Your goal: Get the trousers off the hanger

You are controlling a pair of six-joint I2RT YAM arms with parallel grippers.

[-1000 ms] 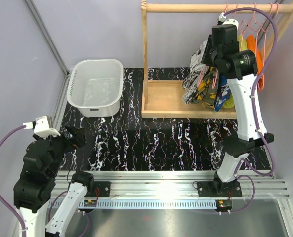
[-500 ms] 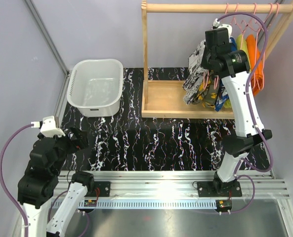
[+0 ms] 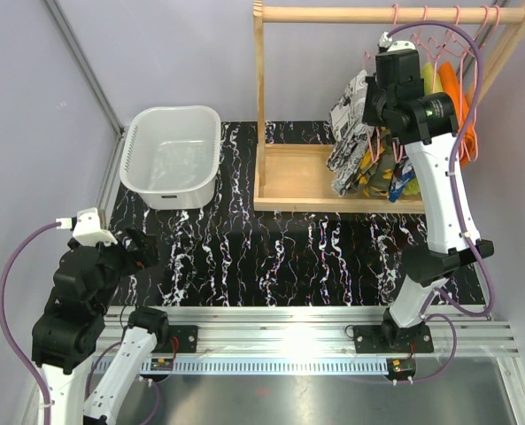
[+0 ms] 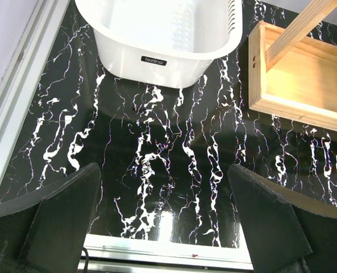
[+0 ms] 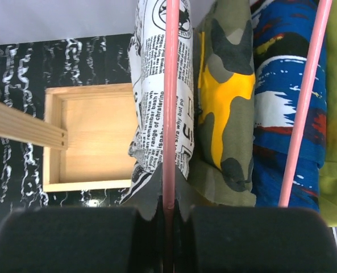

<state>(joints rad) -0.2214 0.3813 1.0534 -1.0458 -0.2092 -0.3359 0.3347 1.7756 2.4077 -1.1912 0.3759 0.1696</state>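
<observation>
Clamps the pink hanger (image 5: 170,85) of the black-white print trousers (image 5: 151,96) in the right gripper (image 5: 169,215) — holds the left gripper (image 4: 165,210) spread wide over the near-left corner of the table (image 4: 174,131)

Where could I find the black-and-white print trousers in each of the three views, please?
Top external: trousers upper right, leftmost garment on the rail.
Left wrist: not in it.
Right wrist: trousers top centre, behind the pink hanger.
Shared landmark: the wooden tray, seen in all three.
</observation>
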